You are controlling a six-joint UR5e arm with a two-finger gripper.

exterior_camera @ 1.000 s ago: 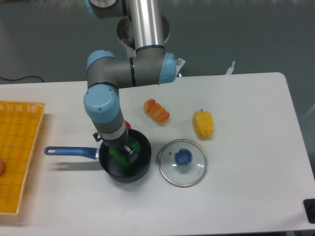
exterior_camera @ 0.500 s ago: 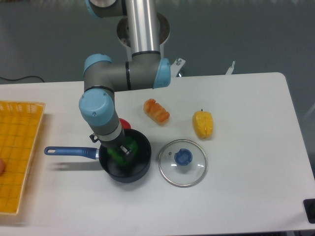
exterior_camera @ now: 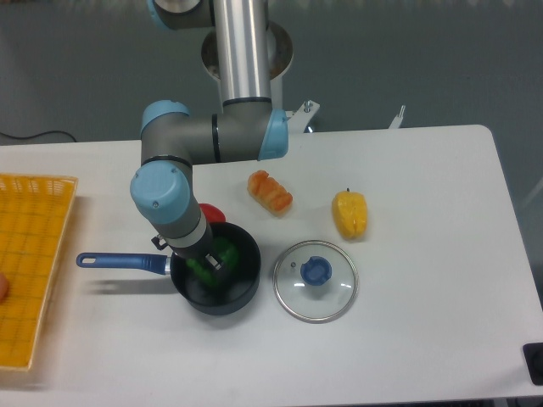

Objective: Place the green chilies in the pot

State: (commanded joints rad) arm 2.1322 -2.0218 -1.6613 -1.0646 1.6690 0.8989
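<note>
Resting inside pot point(exterior_camera: 242, 284), green chilies point(exterior_camera: 222, 253) beside claw point(exterior_camera: 209, 264).

Glossy green chilies point(exterior_camera: 222, 253) inside the pot point(exterior_camera: 242, 292); dark saucepan, blue handle pointing left

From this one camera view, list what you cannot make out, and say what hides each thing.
1. gripper: jaws hidden by the arm's wrist; open or shut unclear.
2. green chilies in the pot: mostly covered by the gripper.
3. red pepper: largely behind the arm.
4. yellow basket: cut off by the left edge.
</note>
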